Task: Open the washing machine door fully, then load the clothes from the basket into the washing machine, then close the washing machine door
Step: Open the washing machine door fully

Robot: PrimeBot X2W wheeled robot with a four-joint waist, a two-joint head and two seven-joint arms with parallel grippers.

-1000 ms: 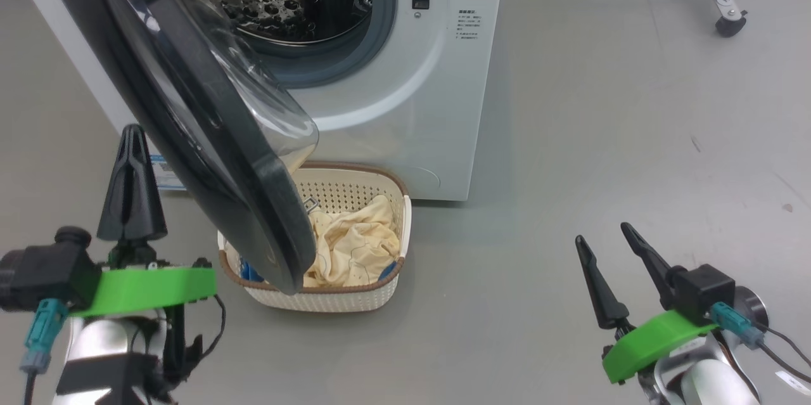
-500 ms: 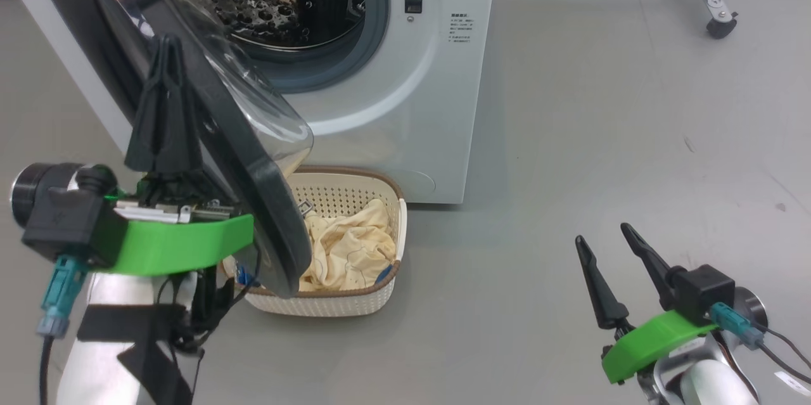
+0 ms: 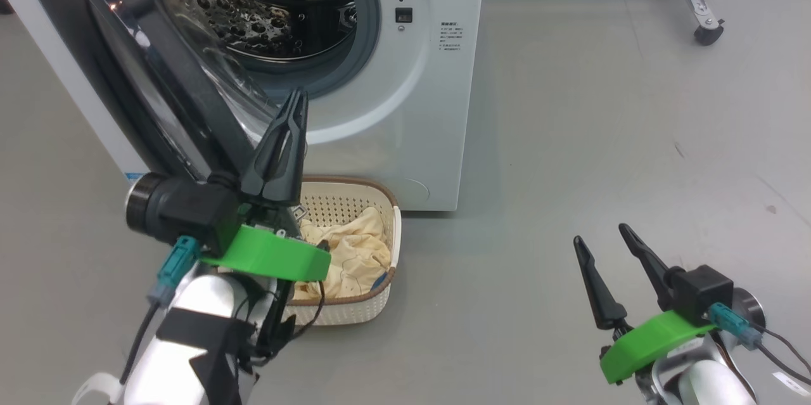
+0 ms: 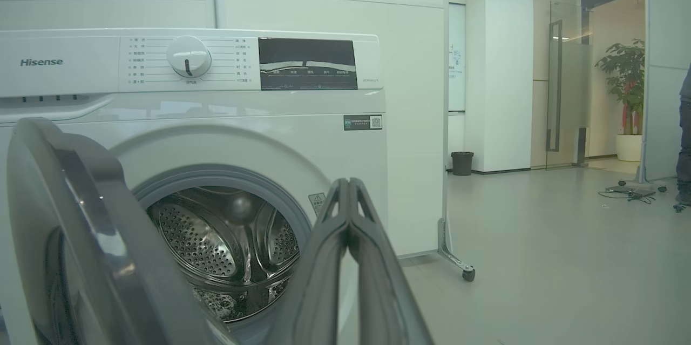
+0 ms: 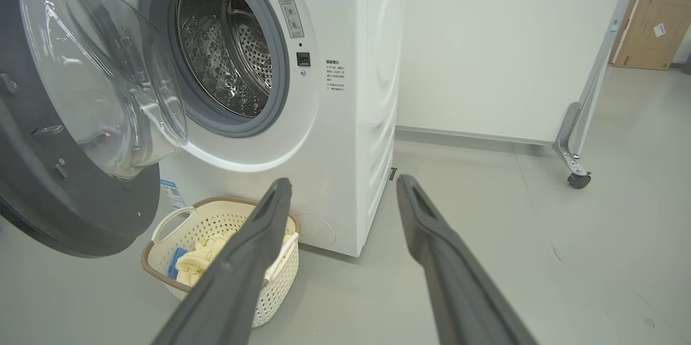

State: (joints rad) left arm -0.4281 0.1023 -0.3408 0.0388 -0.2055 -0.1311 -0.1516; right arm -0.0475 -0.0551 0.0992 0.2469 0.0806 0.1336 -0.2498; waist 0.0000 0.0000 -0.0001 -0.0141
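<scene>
The left gripper (image 3: 295, 104), clenched on nothing, looks suited to push the stiff, weighty round glossy-black door (image 5: 65, 210) by its rim.

The Hisense wordmark (image 4: 41, 62) stands on the washing machine (image 4: 345, 156), left of its dial (image 4: 188, 56); the other labels are too small to read.

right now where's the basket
Head view, left of centre: the basket sits on the floor just in front of the washing machine, by the lower edge of its open door.
</scene>
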